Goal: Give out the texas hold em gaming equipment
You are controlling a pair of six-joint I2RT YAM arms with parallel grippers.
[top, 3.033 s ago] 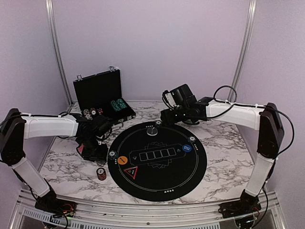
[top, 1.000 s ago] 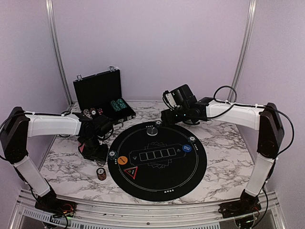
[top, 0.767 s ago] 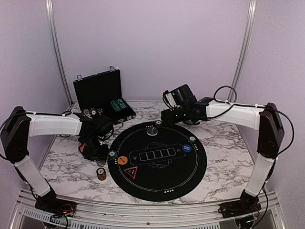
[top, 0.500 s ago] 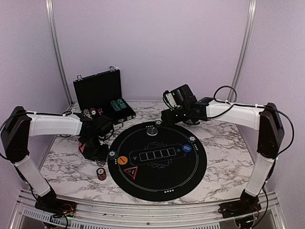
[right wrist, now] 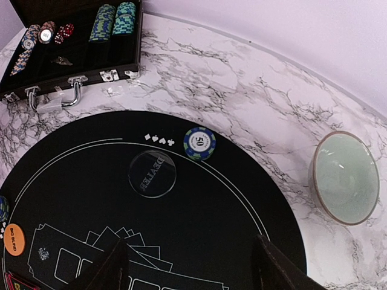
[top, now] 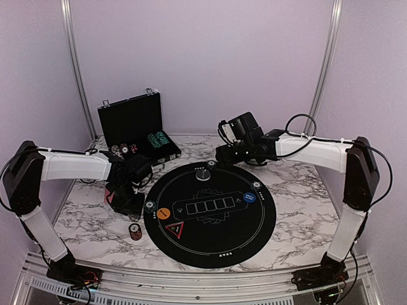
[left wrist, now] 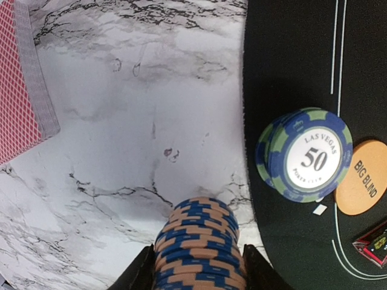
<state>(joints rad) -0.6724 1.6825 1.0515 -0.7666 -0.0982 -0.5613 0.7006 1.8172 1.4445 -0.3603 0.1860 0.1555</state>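
1. The round black mat (top: 210, 210) lies just right of the left pincer (left wrist: 198, 266) and directly beneath the right pincer (right wrist: 190, 241). It has not shifted in the last seconds.
2. The black case (top: 137, 130) stands open beyond the left pincer, well apart from it, with rows of chips still inside.
3. The pale green bowl (right wrist: 344, 178) sits on the marble off to the right pincer's right. That pincer hovers with its fingers wide apart and nothing between them, just as it did seconds ago.
4. The deck of red-backed cards (left wrist: 21, 78) rests on the marble to the left pincer's left.
5. The orange-and-blue chip stack (left wrist: 196, 235) stands between the left pincer's fingers (left wrist: 142, 275). Over the last second the jaws have drawn in, and they now lie against both flanks, clamped on the stack. This looks like a fresh stake in hand, ready to be carried to a seat on the mat.
6. A blue-and-green 50 stack (left wrist: 305, 154) sits on the mat's rim to the left pincer's right, with the orange Big Blind disc (left wrist: 363, 178) just beside it, farther right. That seat appears to be served already.
7. A short chip stack (top: 135, 230) waits on the marble on the left pincer's near side, unmoved.
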